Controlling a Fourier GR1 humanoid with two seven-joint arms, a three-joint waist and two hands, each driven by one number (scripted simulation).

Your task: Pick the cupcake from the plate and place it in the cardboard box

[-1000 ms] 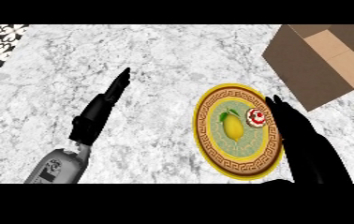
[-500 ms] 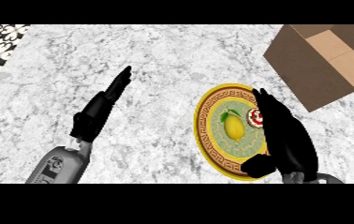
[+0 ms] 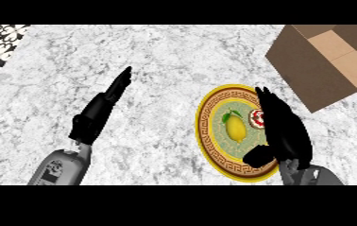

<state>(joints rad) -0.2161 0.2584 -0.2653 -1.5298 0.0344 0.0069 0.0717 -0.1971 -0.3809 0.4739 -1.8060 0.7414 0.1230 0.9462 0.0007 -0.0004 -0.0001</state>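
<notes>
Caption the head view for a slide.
Right robot hand over the plate, beside the cupcake; cardboard box waits.

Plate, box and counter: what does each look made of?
The plate looks like glazed ceramic: yellow rim, brown patterned band, pale green centre. The cardboard box is plain matte brown with a lighter inside bottom, which fits cardboard. The counter reads as polished stone, perhaps marble, from its grey-white veining, though it could be laminate.

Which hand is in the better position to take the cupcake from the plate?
The right hand. It is over the plate's right side, directly beside the cupcake, and the cardboard box is on that side too. The left hand rests open, far to the left.
</notes>
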